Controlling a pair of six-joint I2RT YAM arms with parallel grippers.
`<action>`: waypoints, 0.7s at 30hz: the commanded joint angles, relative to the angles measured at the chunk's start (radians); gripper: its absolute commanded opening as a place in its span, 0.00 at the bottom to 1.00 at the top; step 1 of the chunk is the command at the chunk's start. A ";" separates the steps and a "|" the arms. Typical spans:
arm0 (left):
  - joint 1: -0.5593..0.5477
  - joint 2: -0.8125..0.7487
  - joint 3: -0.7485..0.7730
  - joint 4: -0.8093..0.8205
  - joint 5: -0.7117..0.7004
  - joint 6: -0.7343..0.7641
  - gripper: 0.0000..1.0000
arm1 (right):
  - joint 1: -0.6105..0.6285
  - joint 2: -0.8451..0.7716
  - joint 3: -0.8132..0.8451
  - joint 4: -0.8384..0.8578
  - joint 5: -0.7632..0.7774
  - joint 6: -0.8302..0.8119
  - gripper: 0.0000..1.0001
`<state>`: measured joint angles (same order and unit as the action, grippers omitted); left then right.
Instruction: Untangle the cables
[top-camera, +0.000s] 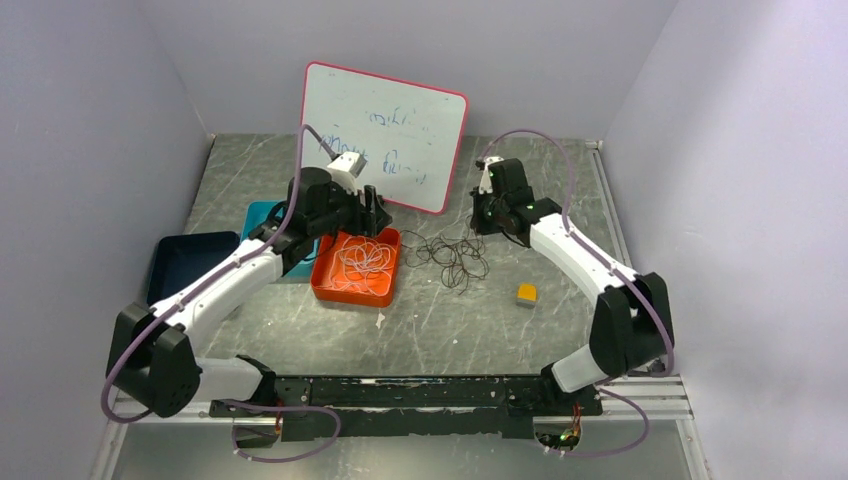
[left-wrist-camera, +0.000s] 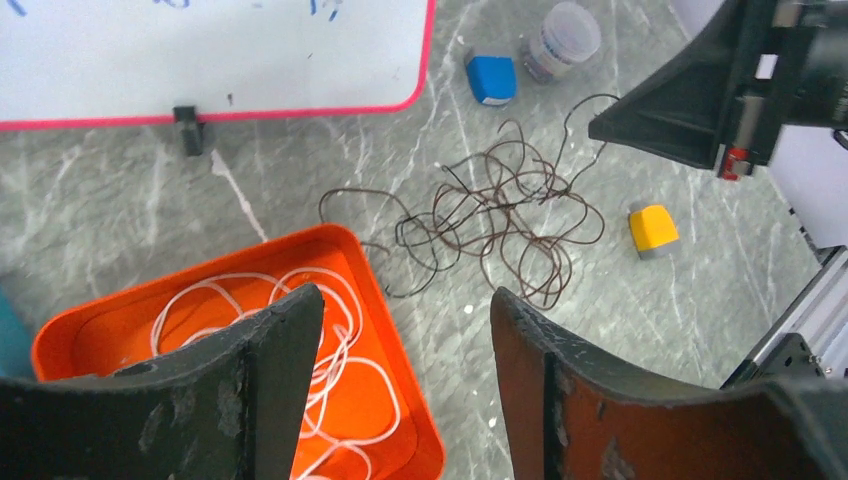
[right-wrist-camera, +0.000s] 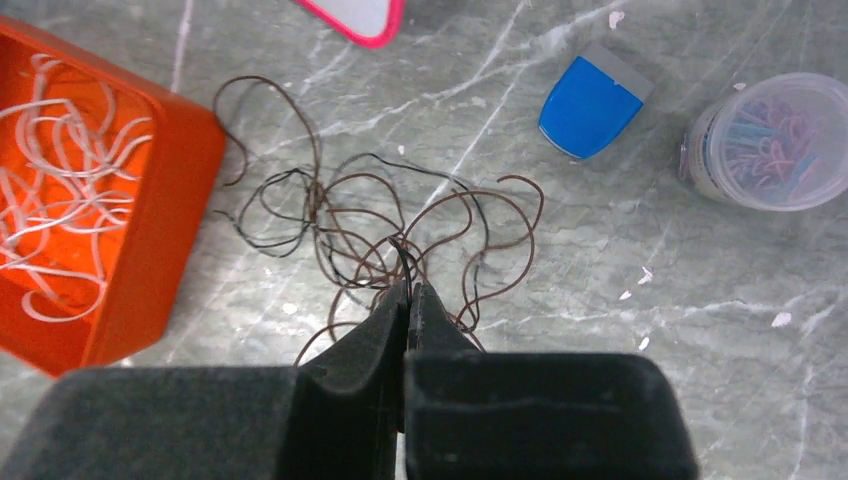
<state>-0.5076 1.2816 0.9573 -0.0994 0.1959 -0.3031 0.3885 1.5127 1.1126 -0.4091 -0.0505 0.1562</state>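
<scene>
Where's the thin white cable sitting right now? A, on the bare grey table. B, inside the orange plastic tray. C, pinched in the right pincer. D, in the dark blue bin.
B: the thin white cable lies coiled inside the orange plastic tray, while only the thin dark brown cables lie on the marbled grey table beside it.

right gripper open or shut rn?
Shut. In the right wrist view the right gripper has its fingers pressed together, with a strand of the dark cables running into the tips.
</scene>
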 joint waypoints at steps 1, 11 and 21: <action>-0.002 0.068 0.058 0.152 0.100 -0.037 0.68 | -0.007 -0.084 0.050 -0.066 -0.046 0.021 0.00; -0.111 0.209 0.150 0.312 0.154 -0.036 0.73 | -0.007 -0.177 0.201 -0.144 -0.097 0.057 0.00; -0.154 0.307 0.193 0.504 0.152 -0.020 0.75 | -0.007 -0.183 0.282 -0.166 -0.182 0.098 0.00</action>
<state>-0.6624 1.5455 1.0912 0.2794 0.3183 -0.3347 0.3878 1.3449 1.3502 -0.5518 -0.1833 0.2291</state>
